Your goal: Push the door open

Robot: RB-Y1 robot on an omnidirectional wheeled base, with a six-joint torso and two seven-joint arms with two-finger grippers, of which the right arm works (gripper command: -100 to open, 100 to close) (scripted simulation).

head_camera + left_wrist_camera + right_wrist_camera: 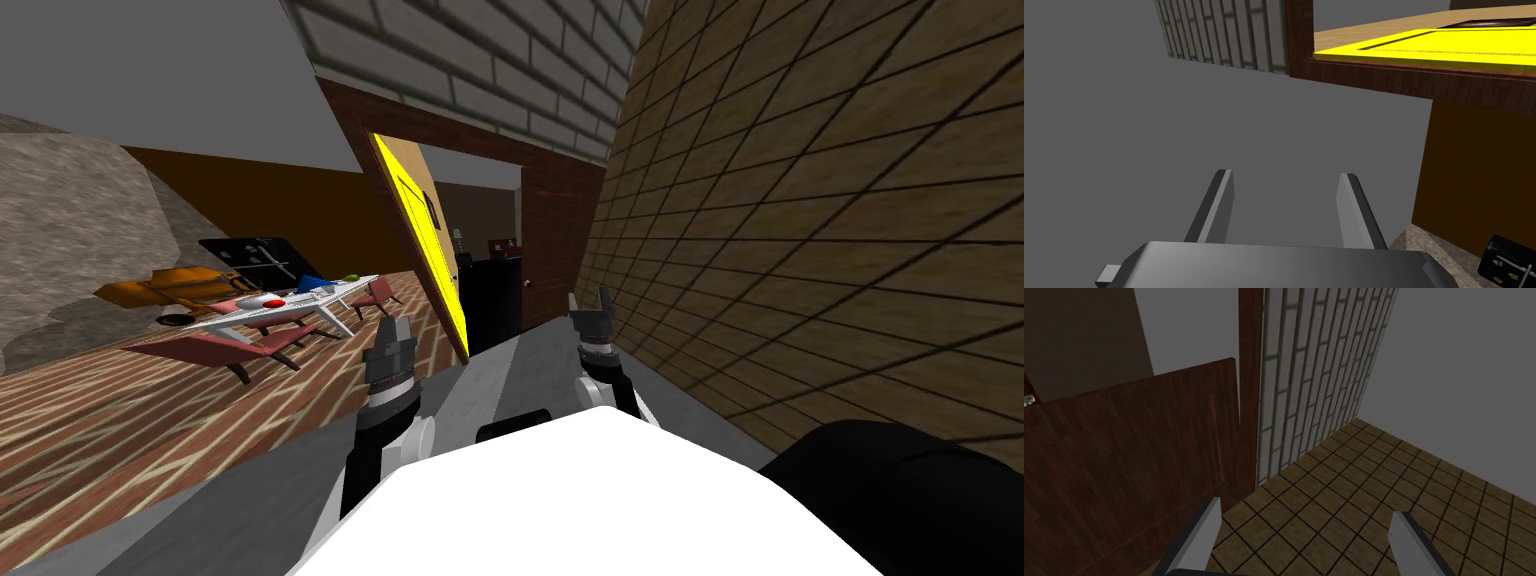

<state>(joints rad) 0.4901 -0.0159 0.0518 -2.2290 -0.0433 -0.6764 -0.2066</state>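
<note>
The door (pixel 425 250) is a yellow leaf, swung well open inside a dark wooden frame (pixel 555 235) ahead of me. My left gripper (pixel 391 328) is open and empty, a short way in front of the door's lower edge. In the left wrist view the left gripper (pixel 1286 182) points at empty grey background, with the yellow door (pixel 1449 47) and the frame (pixel 1374 80) beyond it. My right gripper (pixel 590 302) is open by the frame's right post. In the right wrist view the right gripper (pixel 1306 518) faces dark wood (pixel 1124 463) and tiles.
A brown tiled wall (pixel 800 250) runs close along my right side. A white table (pixel 285 300) with red chairs and an orange sofa (pixel 175 285) stand at the left on the plank floor. A black floor (pixel 490 295) shows through the doorway. Pale brick (pixel 480 70) tops the frame.
</note>
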